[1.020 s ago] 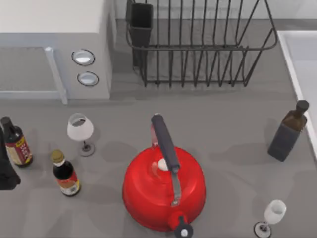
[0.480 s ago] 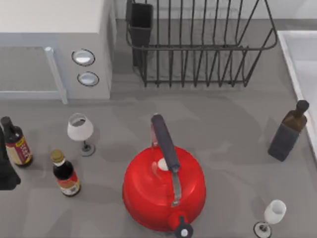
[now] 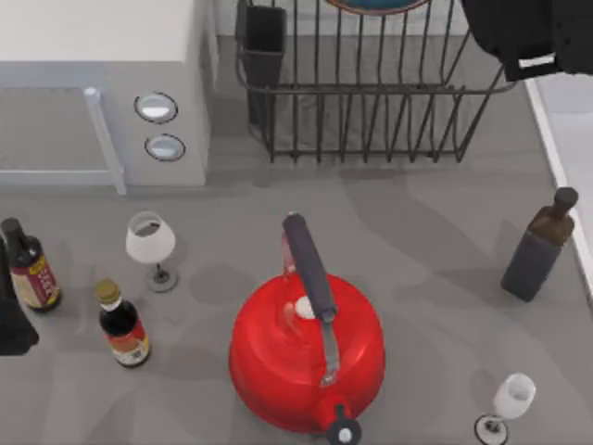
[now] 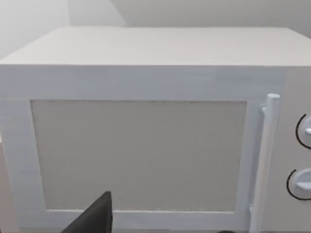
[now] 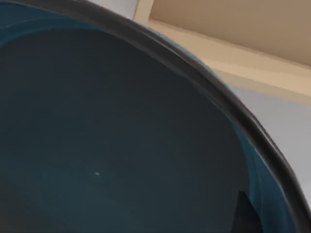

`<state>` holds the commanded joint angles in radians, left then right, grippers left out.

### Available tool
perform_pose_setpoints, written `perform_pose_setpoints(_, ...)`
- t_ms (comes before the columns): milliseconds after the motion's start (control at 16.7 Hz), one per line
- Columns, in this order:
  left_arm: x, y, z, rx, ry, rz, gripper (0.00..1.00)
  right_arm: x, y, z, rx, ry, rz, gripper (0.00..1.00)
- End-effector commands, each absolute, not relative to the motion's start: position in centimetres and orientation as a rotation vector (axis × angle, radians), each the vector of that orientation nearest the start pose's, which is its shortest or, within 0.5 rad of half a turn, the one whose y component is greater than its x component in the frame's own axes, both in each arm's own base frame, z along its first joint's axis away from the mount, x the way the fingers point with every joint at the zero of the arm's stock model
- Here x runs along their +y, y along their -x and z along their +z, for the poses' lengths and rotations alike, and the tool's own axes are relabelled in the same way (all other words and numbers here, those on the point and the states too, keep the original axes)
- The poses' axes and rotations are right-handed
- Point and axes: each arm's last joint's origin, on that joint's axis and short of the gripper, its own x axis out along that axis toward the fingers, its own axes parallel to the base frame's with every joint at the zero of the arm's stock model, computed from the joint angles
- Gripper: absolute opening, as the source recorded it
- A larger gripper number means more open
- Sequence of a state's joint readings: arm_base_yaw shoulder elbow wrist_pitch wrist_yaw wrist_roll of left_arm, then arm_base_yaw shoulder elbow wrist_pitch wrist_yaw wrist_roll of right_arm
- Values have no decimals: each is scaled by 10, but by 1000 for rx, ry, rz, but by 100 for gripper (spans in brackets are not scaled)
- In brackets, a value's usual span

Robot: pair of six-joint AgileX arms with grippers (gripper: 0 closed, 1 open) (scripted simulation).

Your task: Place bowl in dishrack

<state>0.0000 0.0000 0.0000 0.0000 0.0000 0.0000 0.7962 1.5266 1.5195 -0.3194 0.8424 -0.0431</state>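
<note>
Bowl over the dishrack, my right gripper (image 3: 519,37) at one o'clock of the table.

The bowl (image 3: 375,5) (blue inside, reddish rim) sits at twelve o'clock above the black dishrack (image 3: 371,88); its blue interior looms close in my right wrist view, and I cannot tell how my fingers stand. My left gripper (image 3: 11,320) rests at nine o'clock, facing the white microwave (image 4: 146,121).

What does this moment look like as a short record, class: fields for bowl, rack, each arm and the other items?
bowl: blue inside, reddish rim, at the top view's upper edge over the dishrack
dishrack: black wire, behind the kettle
right hand: above the rack's right end
left hand: parked at the table's left edge, facing the microwave
others: red kettle, microwave, two wine glasses, three bottles
</note>
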Motion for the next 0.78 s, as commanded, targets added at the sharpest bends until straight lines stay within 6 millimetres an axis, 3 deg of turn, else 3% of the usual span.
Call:
perform_pose_setpoints(120, -1, -106, 160, 0, 0, 0, 100, 253, -221, 406, 106, 167, -5, 0)
perform_pose_setpoints(300, -1, -106, 160, 0, 0, 0, 100, 264, -190, 416, 20, 36, -3, 0)
perform_pose_setpoints(780, -1, -106, 160, 0, 0, 0, 100, 265, -185, 418, 2, 2, -10, 0)
